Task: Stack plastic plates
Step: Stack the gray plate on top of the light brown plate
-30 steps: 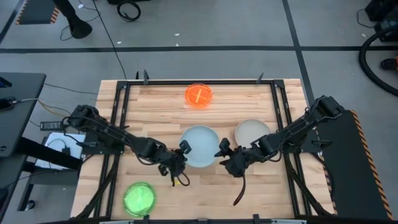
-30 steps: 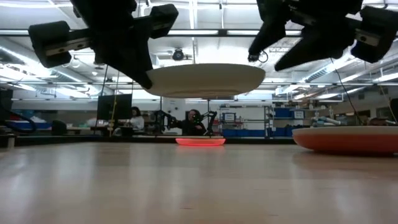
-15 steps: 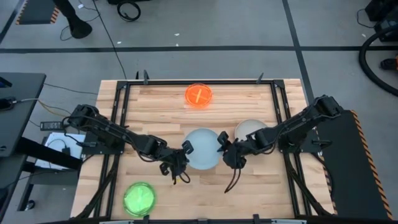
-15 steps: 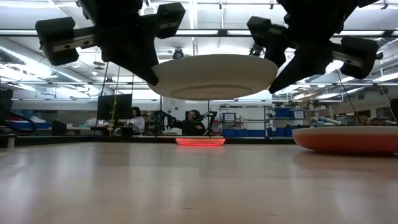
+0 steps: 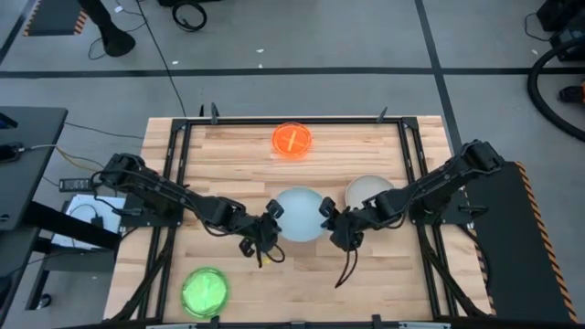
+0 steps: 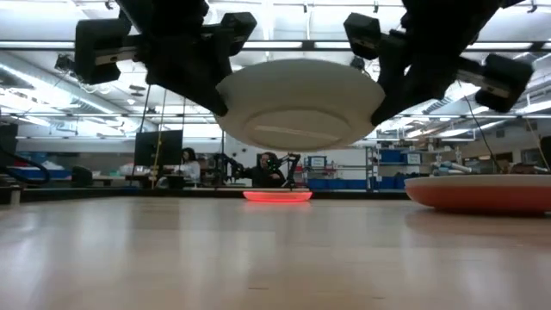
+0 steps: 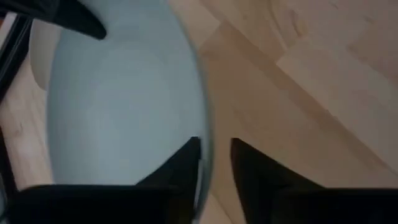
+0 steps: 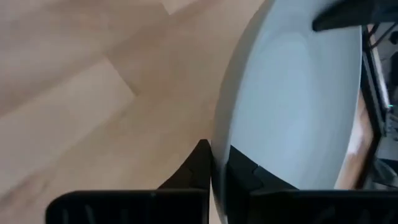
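from above, the pale blue plate (image 5: 299,214) sits mid-tabletop (image 5: 366,265) between both arms: the left gripper (image 5: 271,222) is opening around its left rim and the right gripper (image 5: 328,219) pinches its right rim, closed onto the edge. the low view adds what the high one hides: the plate hangs clear of the wood, tilted, its pale underside (image 6: 297,103) showing. each wrist view shows its own dark fingers (image 7: 186,168) straddling the thin rim (the other arm's fingertip pokes in at the far rim). the right wrist view shows the closed grip (image 8: 202,163) from the opposite side. an off-white plate (image 5: 367,192) lies just right of the blue one; in the low view it reads rust-orange underneath (image 6: 482,193). an orange plate (image 5: 292,139) lies at the far edge, a green one (image 5: 205,291) at the near left corner, unseen in the low view.
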